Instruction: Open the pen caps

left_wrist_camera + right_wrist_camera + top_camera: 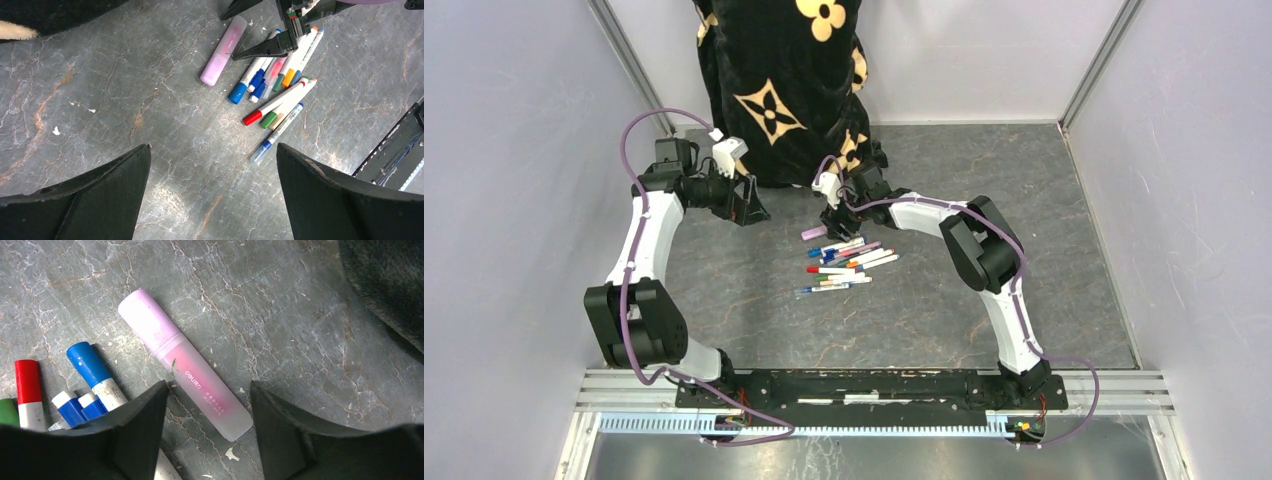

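Grey desk (300, 315), pink pen (185, 365) between the parted jaws of our right pincer (208, 386); our left pincer (212, 147) spread wide.

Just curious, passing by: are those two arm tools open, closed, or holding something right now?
Left tool: open, holding nothing.
Right tool: open, a finger either side of the frosted pink plastic marker, not clamped on it.

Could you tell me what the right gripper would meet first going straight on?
Most likely the pink marker, whose end lies between the open fingers of the right gripper; depth is unclear.
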You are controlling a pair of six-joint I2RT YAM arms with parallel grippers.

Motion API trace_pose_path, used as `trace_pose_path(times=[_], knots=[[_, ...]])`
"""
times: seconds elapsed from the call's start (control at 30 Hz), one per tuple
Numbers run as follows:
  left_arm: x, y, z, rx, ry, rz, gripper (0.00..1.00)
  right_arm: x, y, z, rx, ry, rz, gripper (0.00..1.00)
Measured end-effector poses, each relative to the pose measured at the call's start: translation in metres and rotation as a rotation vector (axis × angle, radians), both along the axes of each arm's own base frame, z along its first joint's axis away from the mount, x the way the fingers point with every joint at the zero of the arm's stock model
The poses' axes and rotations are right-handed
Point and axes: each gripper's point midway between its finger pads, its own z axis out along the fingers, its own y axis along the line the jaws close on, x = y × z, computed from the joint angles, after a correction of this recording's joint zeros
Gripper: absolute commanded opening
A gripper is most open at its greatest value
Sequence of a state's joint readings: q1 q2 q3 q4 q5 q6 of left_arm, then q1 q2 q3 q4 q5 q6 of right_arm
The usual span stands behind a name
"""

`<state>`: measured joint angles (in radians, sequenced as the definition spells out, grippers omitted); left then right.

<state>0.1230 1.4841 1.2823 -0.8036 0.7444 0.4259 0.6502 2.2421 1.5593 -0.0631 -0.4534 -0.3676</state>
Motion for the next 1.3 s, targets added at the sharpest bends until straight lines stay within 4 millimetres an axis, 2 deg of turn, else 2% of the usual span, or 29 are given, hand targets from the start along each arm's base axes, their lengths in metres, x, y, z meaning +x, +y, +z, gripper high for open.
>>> trace_pose_path(times=[0.1, 0.3, 0.47, 0.53, 0.63, 0.8, 0.87, 0.93, 1.03, 1.17, 1.3], knots=[[0.000, 0.000, 0.002, 0.002, -0.009, -0.010, 1.00, -0.001, 0.001, 0.000, 0.005, 0.004, 0.004, 0.42], [-0.003, -0.002, 0.001, 0.001, -0.008, -0.034, 1.00, -0.003, 0.003, 0.001, 0.018, 0.019, -0.004, 0.22], [-0.009, -0.001, -0.002, 0.019, -0.008, -0.065, 1.00, -0.002, 0.003, 0.004, 0.023, 0.020, -0.019, 0.01], [-0.013, -0.001, -0.004, 0.029, -0.008, -0.089, 1.00, -0.002, 0.002, 0.008, 0.027, 0.020, -0.027, 0.00], [-0.020, -0.002, -0.006, 0.043, -0.017, -0.143, 1.00, -0.005, 0.003, 0.025, 0.054, 0.022, -0.038, 0.00], [-0.032, -0.007, -0.006, 0.075, -0.079, -0.279, 1.00, -0.022, 0.009, 0.088, 0.177, 0.052, -0.019, 0.00], [-0.036, -0.012, -0.003, 0.103, -0.135, -0.343, 1.00, -0.036, 0.011, 0.115, 0.237, 0.088, 0.014, 0.00], [-0.042, -0.020, 0.000, 0.136, -0.201, -0.409, 1.00, -0.053, 0.012, 0.133, 0.284, 0.139, 0.055, 0.00], [-0.055, -0.037, 0.004, 0.208, -0.296, -0.521, 1.00, -0.078, 0.013, 0.140, 0.320, 0.244, 0.103, 0.00], [-0.068, -0.056, 0.013, 0.315, -0.446, -0.671, 0.99, -0.111, 0.010, 0.129, 0.341, 0.443, 0.135, 0.00], [-0.071, -0.058, 0.016, 0.427, -0.563, -0.763, 0.93, -0.134, 0.009, 0.127, 0.380, 0.605, 0.146, 0.00]])
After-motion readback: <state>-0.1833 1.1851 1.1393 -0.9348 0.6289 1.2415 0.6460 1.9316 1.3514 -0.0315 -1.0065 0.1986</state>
